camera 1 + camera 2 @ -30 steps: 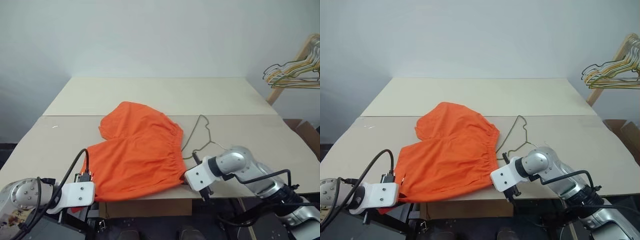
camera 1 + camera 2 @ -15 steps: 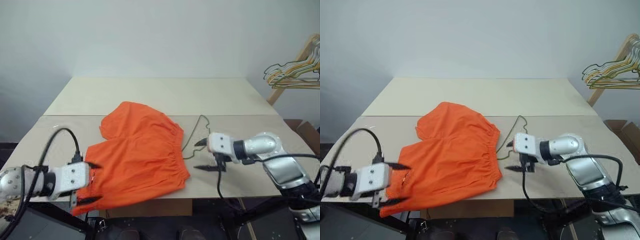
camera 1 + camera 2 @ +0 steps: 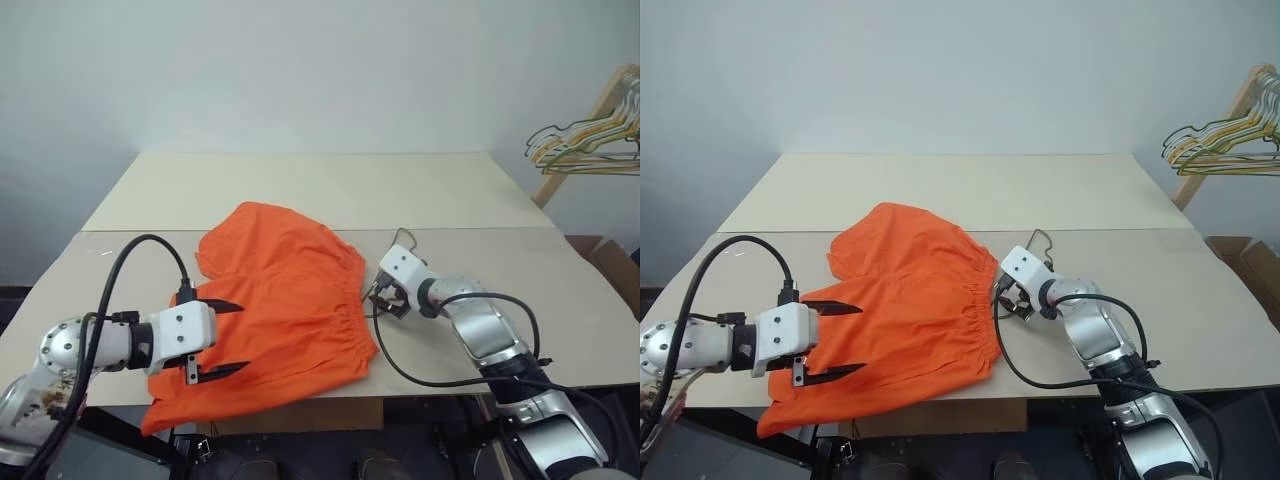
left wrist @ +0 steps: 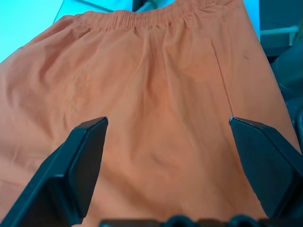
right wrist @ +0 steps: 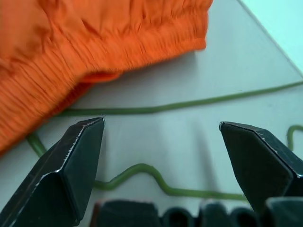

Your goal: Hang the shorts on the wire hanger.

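The shorts (image 3: 275, 300) lay flat on the table (image 3: 300, 190), waistband toward the right arm, both legs spread toward the left arm, one lower corner drooping over the table's near edge. They served as the fixed mark here; a second earlier they lay in the same place.

Nearest the camera, the left gripper (image 3: 217, 338) hung over the shorts' near-left leg, its two black fingers (image 4: 80, 165) spread wide with nothing between them, as the left wrist view confirmed with orange cloth below the gap. A second before, that gripper sat low at the table's near edge beside the shorts' corner; half a second before, it had risen with fingers already parted; now it had come up and inward over the fabric.

To the right of the shorts, just beside the waistband, the right gripper (image 5: 161, 156) pointed down at the table, also spread wide and empty. The right wrist view showed the hanger (image 5: 142, 111) lying on the table under the open fingers, one straight run disappearing beneath the waistband and a bent length nearer the gripper. A second earlier this gripper was at the shorts' near-right corner by the table edge; it had since swung forward to the hanger.

The hanger's far shoulder end showed just beyond the right gripper, right of the waistband, unmoved.

Farthest off, well right of the shorts and past the table, a bunch of pale hangers (image 3: 585, 150) hung on a wooden rack (image 3: 590, 125).
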